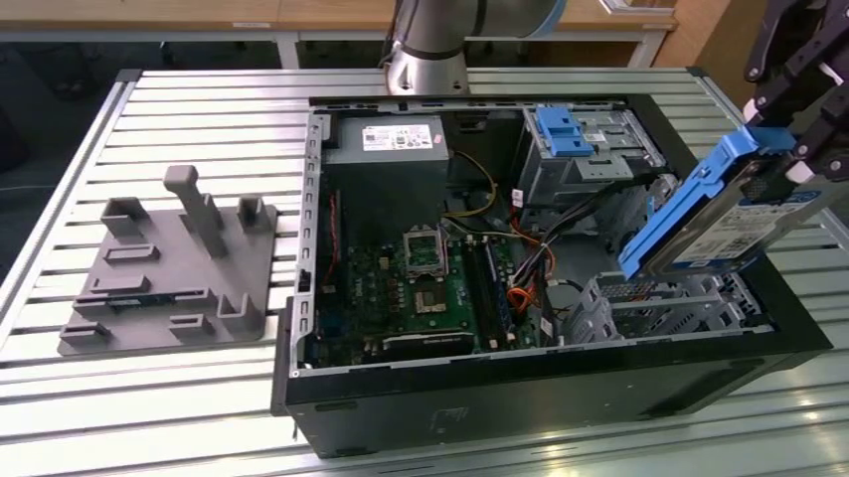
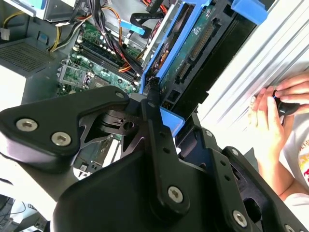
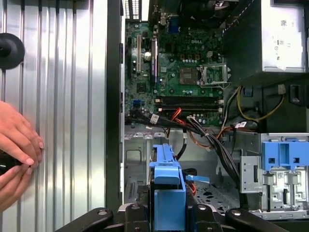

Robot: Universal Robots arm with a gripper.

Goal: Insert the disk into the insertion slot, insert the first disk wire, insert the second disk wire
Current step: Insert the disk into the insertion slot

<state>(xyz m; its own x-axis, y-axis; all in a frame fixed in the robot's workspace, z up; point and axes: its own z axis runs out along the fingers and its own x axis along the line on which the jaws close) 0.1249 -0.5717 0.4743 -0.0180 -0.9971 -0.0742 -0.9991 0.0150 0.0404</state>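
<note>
The gripper [image 1: 785, 167] is clamped on the upper end of the disk [image 1: 710, 224] and holds it in the air, steeply tilted, with its blue frame edge facing the open computer case [image 1: 531, 397]. The disk's lower end hangs just above the slot [image 1: 663, 308], the low grey perforated cage directly below the gripper, and I cannot tell whether the two touch. Beyond the gripper, deeper in the case, stands the taller bay [image 1: 584, 149] with a blue latch. A bundle of loose wires [image 1: 531, 268] lies between the slot and the green circuit board [image 1: 424, 288]. In the first wrist view the blue frame [image 3: 166, 193] sits between the fingers. A person's hand [image 3: 17, 150] rests on the slatted table [image 3: 72, 96] outside the case, holding something small and black.
</note>
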